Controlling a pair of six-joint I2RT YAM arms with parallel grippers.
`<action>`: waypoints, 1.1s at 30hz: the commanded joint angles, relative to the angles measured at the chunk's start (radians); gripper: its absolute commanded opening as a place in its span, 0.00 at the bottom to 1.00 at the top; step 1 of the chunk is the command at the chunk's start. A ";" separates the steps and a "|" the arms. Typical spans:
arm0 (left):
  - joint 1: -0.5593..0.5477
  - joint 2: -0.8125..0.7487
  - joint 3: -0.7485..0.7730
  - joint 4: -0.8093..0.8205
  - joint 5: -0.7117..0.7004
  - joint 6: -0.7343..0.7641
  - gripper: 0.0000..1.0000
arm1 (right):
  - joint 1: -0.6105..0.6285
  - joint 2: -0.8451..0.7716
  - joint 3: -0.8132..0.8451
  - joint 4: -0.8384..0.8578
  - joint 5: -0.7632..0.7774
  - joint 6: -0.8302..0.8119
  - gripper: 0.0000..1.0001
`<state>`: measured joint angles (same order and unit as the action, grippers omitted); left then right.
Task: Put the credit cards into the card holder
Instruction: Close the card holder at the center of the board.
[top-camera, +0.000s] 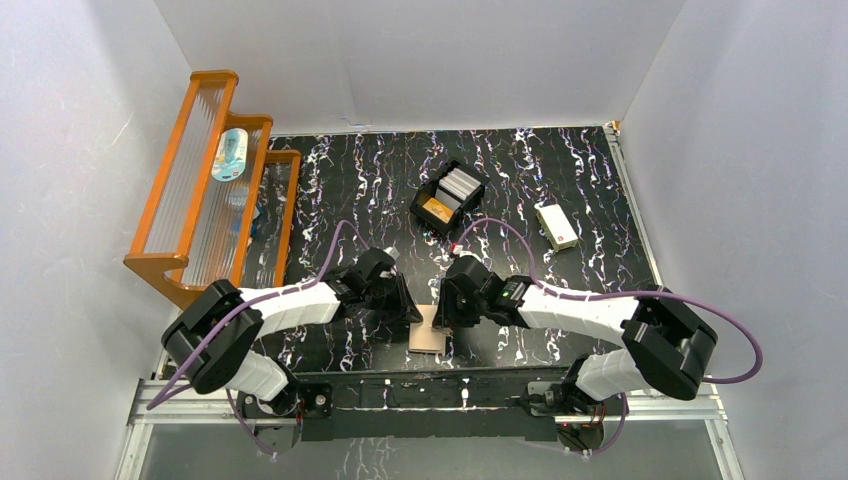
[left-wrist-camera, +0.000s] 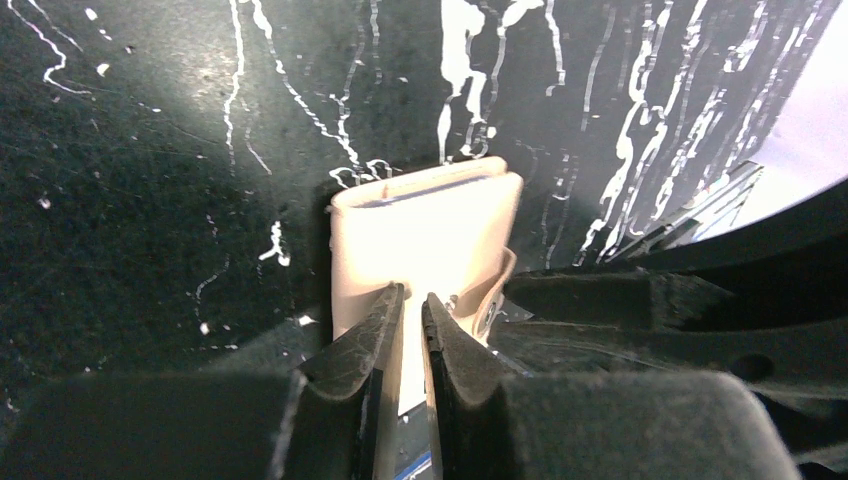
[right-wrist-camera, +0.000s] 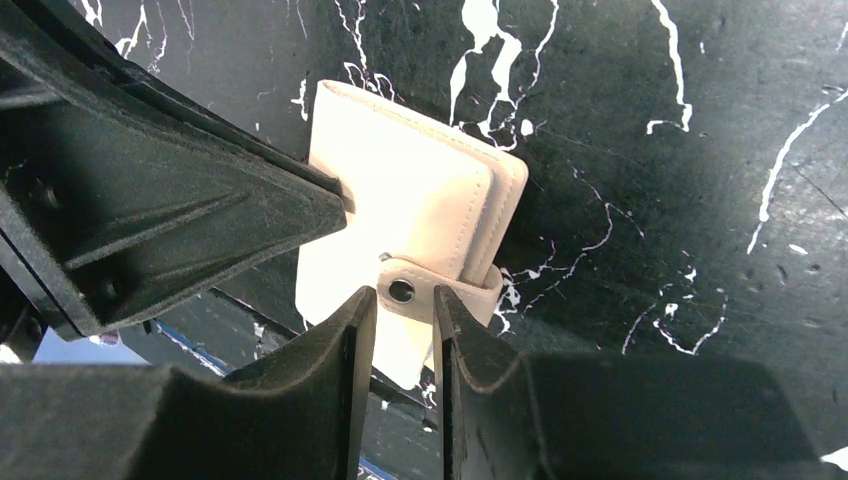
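Left gripper (left-wrist-camera: 412, 300) and right gripper (right-wrist-camera: 404, 295) each pinch the card holder (left-wrist-camera: 425, 235) between near-closed fingers.

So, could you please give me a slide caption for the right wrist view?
Right pincer pinching the tan card holder by its snap tab on the marbled table.

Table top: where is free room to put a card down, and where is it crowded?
Free: between the wooden rack and the black tray; right of the white box. Crowded: near centre, where left gripper and right gripper meet at the card holder.
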<state>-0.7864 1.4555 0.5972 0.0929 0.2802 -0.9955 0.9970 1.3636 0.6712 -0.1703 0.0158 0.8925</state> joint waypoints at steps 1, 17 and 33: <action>-0.002 0.011 0.008 -0.020 0.007 0.019 0.10 | 0.005 0.014 -0.003 0.069 -0.004 0.027 0.35; -0.002 0.014 -0.015 -0.003 0.005 -0.014 0.11 | 0.004 0.065 -0.021 0.129 -0.012 0.040 0.31; 0.000 -0.117 0.048 -0.186 -0.084 0.042 0.25 | 0.014 0.002 0.022 0.022 0.039 0.033 0.31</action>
<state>-0.7849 1.4059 0.5991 0.0280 0.2558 -1.0012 1.0016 1.4048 0.6640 -0.0967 0.0097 0.9184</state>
